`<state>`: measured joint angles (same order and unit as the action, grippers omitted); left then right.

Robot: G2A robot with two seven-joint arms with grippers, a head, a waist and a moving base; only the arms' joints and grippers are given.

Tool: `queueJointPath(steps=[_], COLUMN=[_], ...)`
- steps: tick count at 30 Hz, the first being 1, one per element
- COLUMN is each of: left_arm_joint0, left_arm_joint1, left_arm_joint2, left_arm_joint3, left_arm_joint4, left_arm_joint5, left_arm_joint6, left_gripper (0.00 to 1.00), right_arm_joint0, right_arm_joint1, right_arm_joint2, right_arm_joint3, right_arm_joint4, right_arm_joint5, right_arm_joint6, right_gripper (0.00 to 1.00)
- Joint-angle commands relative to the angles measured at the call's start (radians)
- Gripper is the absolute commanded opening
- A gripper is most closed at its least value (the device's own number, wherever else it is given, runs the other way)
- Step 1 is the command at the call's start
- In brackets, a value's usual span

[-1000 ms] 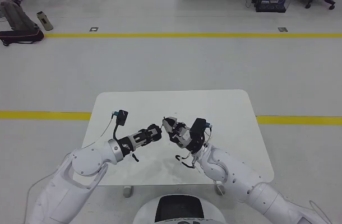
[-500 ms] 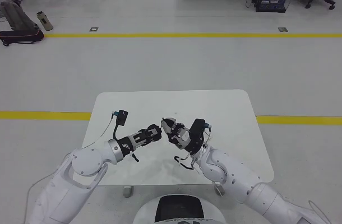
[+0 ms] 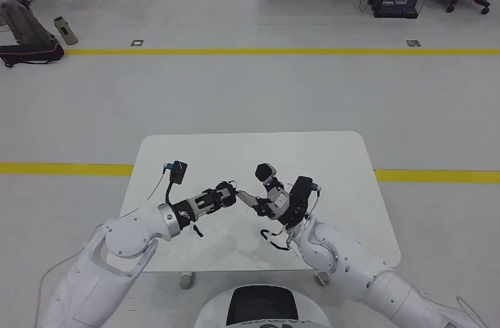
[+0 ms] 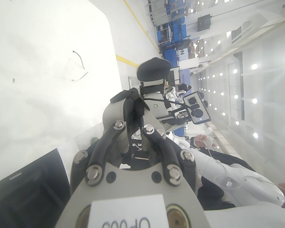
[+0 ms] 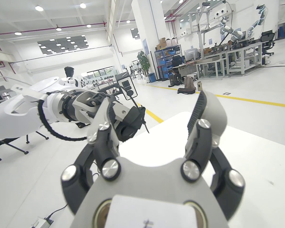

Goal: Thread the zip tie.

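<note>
Now the left gripper is pinching the zip tie above the table's middle; the right gripper is gaping wide, empty, just beside. The tail is looking thin and perhaps bendy, so a closing grasp is risking to miss it.

- table: white, rounded corners, on a pale floor.
- left gripper: over the table's middle, fingers pressed together, pointing at the right gripper.
- right gripper: also over the table's middle, just beside the left one. Fingers are spread wide, one finger toward the table's far edge, the other aimed at the left gripper's tip. Can't tell if they touch.
- yellow floor line: comes out from under the table on both sides.
- second yellow line: well beyond the table's far edge.
- black bag and small canister: on the floor, well beyond the table's far left corner.
</note>
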<state>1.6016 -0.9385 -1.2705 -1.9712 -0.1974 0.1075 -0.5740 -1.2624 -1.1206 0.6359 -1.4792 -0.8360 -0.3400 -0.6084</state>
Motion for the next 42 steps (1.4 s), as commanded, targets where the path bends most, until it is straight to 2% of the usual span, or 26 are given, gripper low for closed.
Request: queueJointPath(steps=[1, 12, 15, 18, 23, 28, 30, 37, 38, 39, 42], left_arm_joint0=[0.0, 0.0, -0.012, -0.02, -0.028, -0.032, -0.037, -0.036, -0.035, -0.035, -0.048], left_arm_joint1=[0.0, 0.0, -0.002, -0.003, 0.001, 0.003, 0.002, 0.002, -0.001, -0.004, -0.009], left_arm_joint2=[0.0, 0.001, 0.007, -0.009, -0.043, -0.058, -0.053, -0.051, -0.044, -0.035, -0.028], left_arm_joint3=[0.0, 0.002, 0.002, 0.0, -0.032, -0.053, -0.063, -0.062, -0.061, -0.057, -0.032], left_arm_joint4=[0.0, -0.002, -0.02, -0.113, -0.177, -0.213, -0.216, -0.22, -0.244, -0.309, -0.424], left_arm_joint5=[0.0, 0.001, 0.015, 0.053, 0.122, 0.184, 0.167, 0.166, 0.161, 0.16, 0.166], left_arm_joint6=[0.0, 0.002, -0.007, -0.038, -0.084, -0.103, -0.098, -0.095, -0.092, -0.11, -0.159], left_gripper=[0.0, 0.0, 0.0, 0.0, 0.0, 0.0, 0.0, 0.0, 0.0, 0.0, 0.0], right_arm_joint0=[-0.006, -0.009, -0.02, -0.039, -0.075, -0.1, -0.107, -0.107, -0.106, -0.098, -0.093], right_arm_joint1=[0.014, 0.016, 0.022, 0.036, 0.06, 0.07, 0.07, 0.07, 0.07, 0.071, 0.075], right_arm_joint2=[-0.008, -0.004, 0.027, 0.066, 0.118, 0.149, 0.152, 0.152, 0.151, 0.145, 0.138], right_arm_joint3=[-0.013, -0.012, -0.002, 0.016, 0.031, 0.037, 0.044, 0.044, 0.046, 0.031, 0.024], right_arm_joint4=[0.012, 0.01, -0.079, -0.226, -0.48, -0.608, -0.659, -0.659, -0.671, -0.734, -0.734], right_arm_joint5=[0.0, 0.008, 0.023, 0.03, 0.101, 0.154, 0.196, 0.196, 0.199, 0.212, 0.23], right_arm_joint6=[-0.015, -0.007, -0.059, -0.143, -0.246, -0.315, -0.328, -0.328, -0.319, -0.302, -0.356], right_gripper=[1.0, 1.0, 1.0, 1.0, 1.0, 1.0, 1.0, 1.0, 1.0, 1.0, 1.0])
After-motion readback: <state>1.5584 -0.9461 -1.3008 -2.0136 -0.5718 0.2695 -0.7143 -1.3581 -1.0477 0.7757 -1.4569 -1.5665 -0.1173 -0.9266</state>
